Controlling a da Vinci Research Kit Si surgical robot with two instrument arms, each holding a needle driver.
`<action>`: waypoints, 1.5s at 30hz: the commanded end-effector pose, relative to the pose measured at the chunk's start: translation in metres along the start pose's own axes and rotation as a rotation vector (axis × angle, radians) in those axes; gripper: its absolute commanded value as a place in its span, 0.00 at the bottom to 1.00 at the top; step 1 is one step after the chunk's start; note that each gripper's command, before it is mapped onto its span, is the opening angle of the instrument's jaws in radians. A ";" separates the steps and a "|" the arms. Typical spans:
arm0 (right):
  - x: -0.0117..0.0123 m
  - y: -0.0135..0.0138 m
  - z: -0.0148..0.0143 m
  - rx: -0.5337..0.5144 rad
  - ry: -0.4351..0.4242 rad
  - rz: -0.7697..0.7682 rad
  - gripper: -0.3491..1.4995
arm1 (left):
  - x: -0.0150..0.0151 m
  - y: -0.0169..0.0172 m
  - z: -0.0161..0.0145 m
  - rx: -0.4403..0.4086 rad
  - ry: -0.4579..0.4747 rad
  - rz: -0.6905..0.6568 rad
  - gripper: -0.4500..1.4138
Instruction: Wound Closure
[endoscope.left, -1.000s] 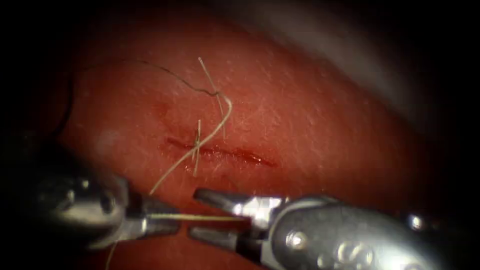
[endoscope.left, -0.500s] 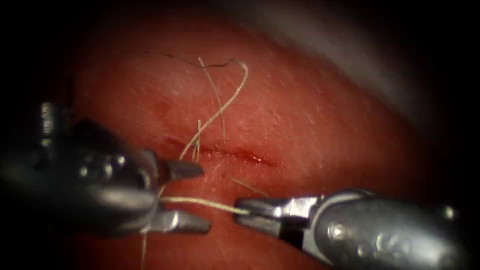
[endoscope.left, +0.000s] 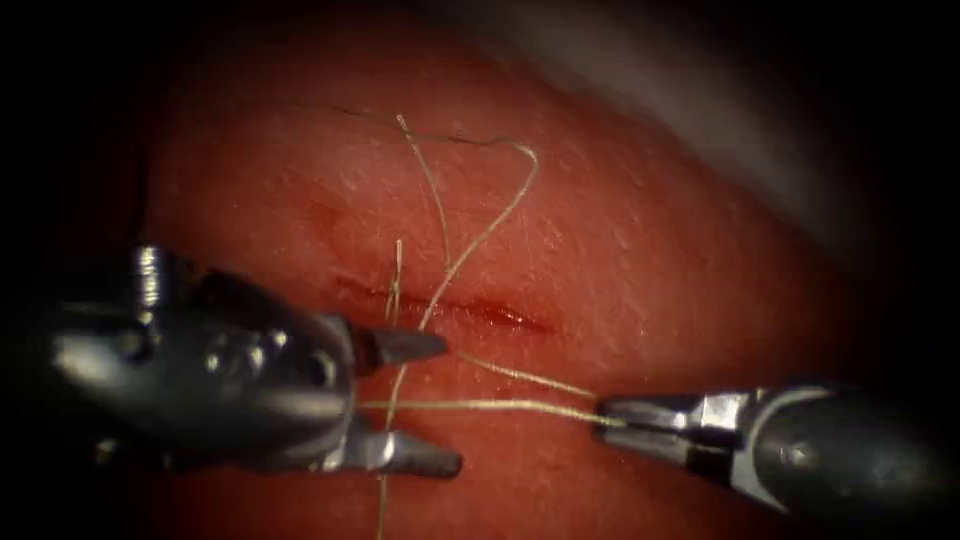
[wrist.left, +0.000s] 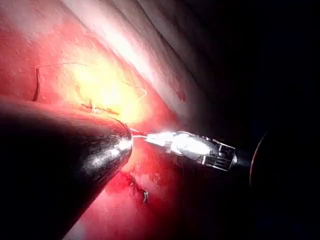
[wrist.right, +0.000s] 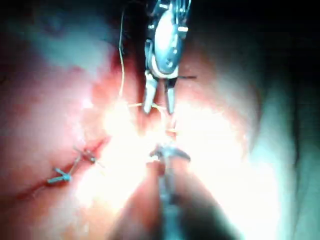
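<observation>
The cut (endoscope.left: 480, 312) runs across the red tissue (endoscope.left: 640, 250). In front of its left end my left tool (endoscope.left: 447, 405) has its jaws open and grips nothing. A pale thread (endoscope.left: 480, 405) passes level between those jaws to my right tool (endoscope.left: 610, 418), which is shut on the thread partway along, in front of the cut's right end. From there the thread goes back to the cut and rises in a loop (endoscope.left: 522, 160) over the far tissue. In the right wrist view the left tool (wrist.right: 159, 102) faces my right tool's jaws (wrist.right: 167, 152).
Short cut thread ends (endoscope.left: 397, 270) stand at a stitch on the cut's left part. Earlier stitches with knots (wrist.right: 62, 175) lie along the cut, seen too as stitches (wrist.left: 137, 187) in the left wrist view. A pale fold (endoscope.left: 700, 90) borders the tissue at the far right.
The left tool let go of the thread and opened. The right tool closed on the thread partway along and drew it to the right. The loop over the far tissue shifted right.
</observation>
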 end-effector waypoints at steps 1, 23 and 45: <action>-0.0008 0.0004 0.0003 -0.005 -0.006 -0.001 0.00 | -0.0002 0.0000 0.0010 0.003 -0.001 -0.006 0.61; -0.0004 0.0001 -0.0004 -0.004 0.003 0.003 0.00 | -0.0010 0.0001 0.0023 -0.003 -0.047 -0.001 0.44; -0.0003 -0.0003 -0.0002 -0.009 0.002 0.002 0.00 | -0.0009 0.0002 0.0059 -0.018 -0.041 0.140 0.40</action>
